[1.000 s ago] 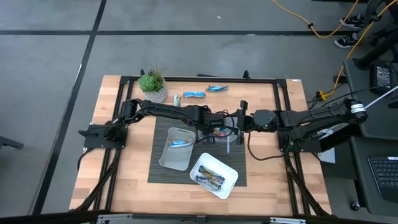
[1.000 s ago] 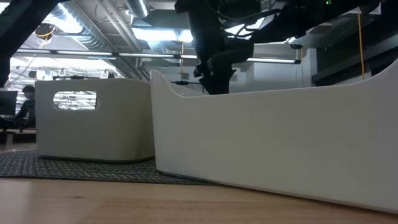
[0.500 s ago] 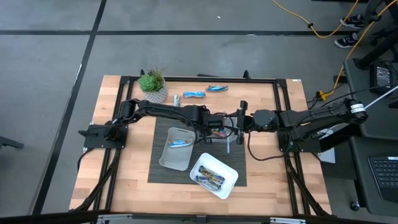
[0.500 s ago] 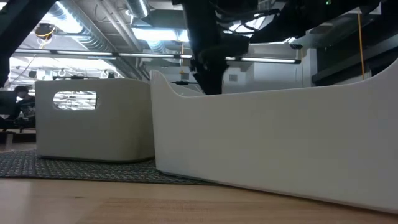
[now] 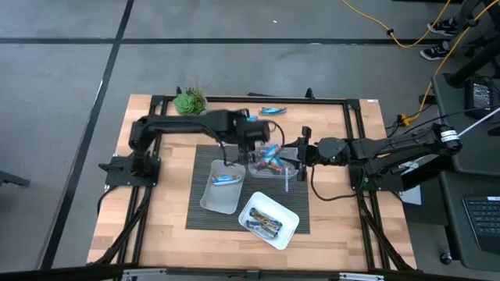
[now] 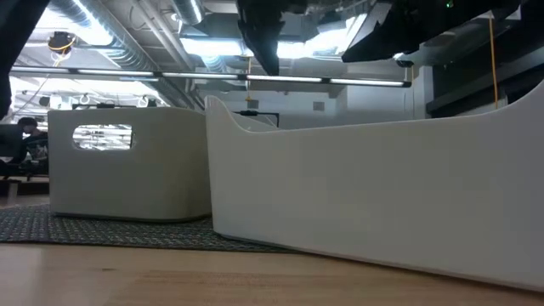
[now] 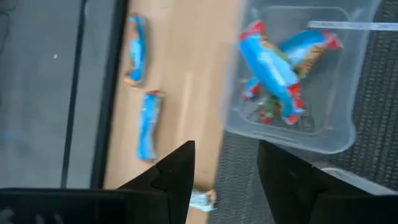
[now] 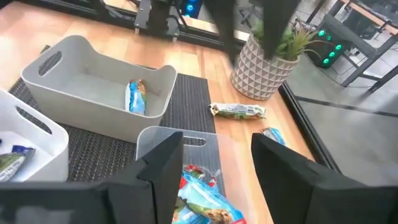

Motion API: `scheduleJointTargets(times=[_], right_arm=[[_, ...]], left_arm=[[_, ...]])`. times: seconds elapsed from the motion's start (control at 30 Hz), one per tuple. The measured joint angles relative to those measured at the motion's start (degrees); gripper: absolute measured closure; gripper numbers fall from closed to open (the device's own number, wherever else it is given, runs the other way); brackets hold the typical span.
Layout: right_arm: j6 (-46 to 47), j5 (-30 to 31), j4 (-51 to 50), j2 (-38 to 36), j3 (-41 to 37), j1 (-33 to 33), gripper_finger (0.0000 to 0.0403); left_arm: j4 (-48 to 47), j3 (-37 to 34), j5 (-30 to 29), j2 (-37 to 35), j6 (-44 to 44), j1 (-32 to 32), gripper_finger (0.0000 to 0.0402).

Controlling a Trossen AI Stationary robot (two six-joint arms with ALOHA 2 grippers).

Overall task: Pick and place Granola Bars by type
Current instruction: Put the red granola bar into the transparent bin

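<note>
Several blue-and-red Granola Bars lie in a clear tray on the dark mat. One blue bar lies in the grey tray. Several more lie in the white tray. Loose bars rest on the wood near the far edge: two blue ones and a silver-green one. My left gripper is open and empty, raised above the clear tray's far-left corner. My right gripper is open at the clear tray's right side, its fingers apart above the tray.
A potted plant stands at the table's far left, beside the loose bars. The three trays sit close together on the dark mat. In the low view the white tray's wall fills the foreground, with the grey tray behind it. Bare wood lies left and right of the mat.
My left gripper has risen out of the clear tray and drawn back toward the table's far edge, its arm swinging up over the loose bars. The blue-and-red bars in the clear tray now show uncovered. My right arm has kept still.
</note>
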Motion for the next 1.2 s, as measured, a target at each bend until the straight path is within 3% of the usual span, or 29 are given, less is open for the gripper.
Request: scheduleJointTargets(times=[0.27, 0.47, 0.6, 0.83, 1.03, 1.2], right_arm=[[0.2, -0.1, 0.0, 0.0, 0.0, 0.0, 0.0211], [-1.6, -0.1, 0.1, 0.0, 0.0, 0.0, 0.0211], [-4.9, 0.2, 1.4, 0.0, 0.0, 0.0, 0.0211], [-4.7, 0.3, 2.9, 0.0, 0.0, 0.0, 0.0211], [-4.5, 0.3, 3.1, 0.0, 0.0, 0.0, 0.0211], [-4.7, 0.3, 4.9, 0.0, 0.0, 0.0, 0.0211]], left_arm=[[0.0, 0.0, 0.8, -6.0, 5.0, 6.8, 0.0240], [0.2, 0.0, 3.4, -6.5, 11.0, 13.6, 0.0238], [0.7, -0.1, 3.9, -4.4, 15.4, 18.3, 0.0239], [4.0, -0.1, 12.7, -0.8, 21.4, 25.4, 0.0237], [6.9, -0.1, 14.7, 3.0, 24.1, 29.0, 0.0235], [6.4, -0.2, 19.8, 7.1, 24.6, 30.9, 0.0225]])
